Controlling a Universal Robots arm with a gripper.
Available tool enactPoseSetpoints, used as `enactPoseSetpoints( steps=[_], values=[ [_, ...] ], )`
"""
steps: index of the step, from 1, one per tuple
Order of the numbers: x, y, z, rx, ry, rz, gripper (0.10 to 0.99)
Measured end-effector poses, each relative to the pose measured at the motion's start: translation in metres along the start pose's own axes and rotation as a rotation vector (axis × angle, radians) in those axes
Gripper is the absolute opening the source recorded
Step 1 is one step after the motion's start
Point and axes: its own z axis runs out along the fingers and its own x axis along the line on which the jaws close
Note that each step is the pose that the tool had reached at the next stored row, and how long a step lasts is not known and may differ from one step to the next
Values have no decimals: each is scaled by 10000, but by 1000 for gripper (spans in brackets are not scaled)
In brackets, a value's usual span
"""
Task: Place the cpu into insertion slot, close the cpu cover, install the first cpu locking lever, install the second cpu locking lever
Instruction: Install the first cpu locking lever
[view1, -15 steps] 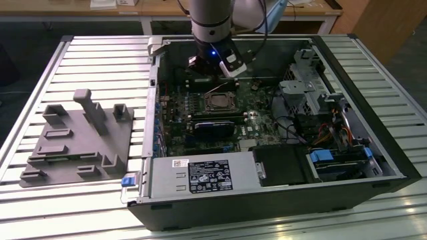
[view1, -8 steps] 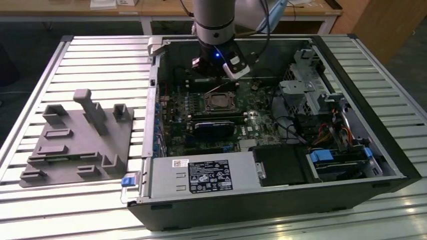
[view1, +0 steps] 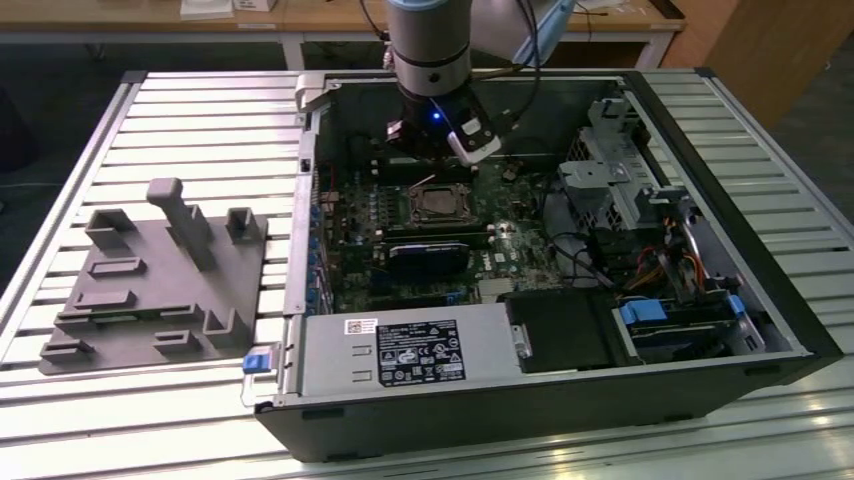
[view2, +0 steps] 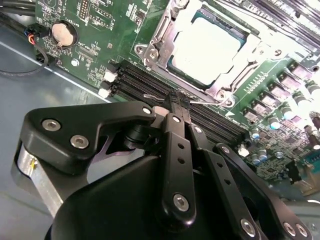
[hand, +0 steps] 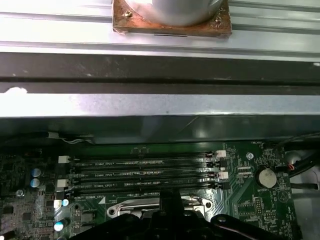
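Finds the cpu (view2: 207, 50) seated in the insertion slot (view2: 170, 64), with the cpu cover (view2: 159, 37) lowered around it. Has the jaws of the gripper (view2: 177, 99) drawn narrow at a thin locking lever (view2: 212, 100) beside the socket. Sees that this lever is not latched.

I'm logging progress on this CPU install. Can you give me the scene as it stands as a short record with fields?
cpu: seated in the insertion slot, pale face up
cpu cover: down, framing the cpu
end effector: shut on the locking lever
locking lever: thin metal rod between the cover and the memory slots
arm: over the motherboard in the open computer case
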Motion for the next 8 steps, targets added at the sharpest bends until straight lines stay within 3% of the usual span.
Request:
enactPoseSetpoints(
  steps=[8],
  values=[
    [-38,26,26,22,-33,118,106]
  ],
)
